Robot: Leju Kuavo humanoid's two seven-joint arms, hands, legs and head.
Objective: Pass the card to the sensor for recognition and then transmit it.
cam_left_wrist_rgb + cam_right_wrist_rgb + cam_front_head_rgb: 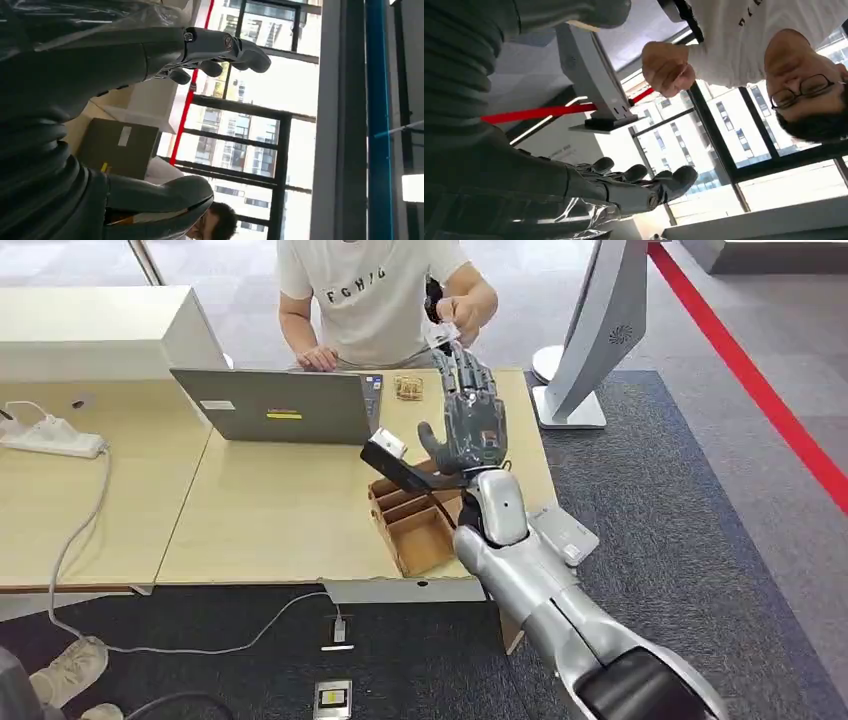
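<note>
My right hand [470, 415] reaches out over the far side of the table [280, 520], fingers straight and apart, nothing in it. Just past its fingertips a person's hand [458, 312] holds a small pale card [443, 336]. The right wrist view shows that fist [668, 67] beyond my spread fingers [644, 185], apart from them. A black camera mount with a white block on it is fixed to my right wrist. In the left wrist view my left hand [100, 75] is raised with fingers [225, 50] and thumb apart, holding nothing.
A wooden divided box [415, 525] sits under my right wrist. An open laptop [275, 405] stands at the table's back, with the seated person [370, 290] behind it. A power strip [50, 437] lies far left. A white kiosk stand [590, 330] rises at the right.
</note>
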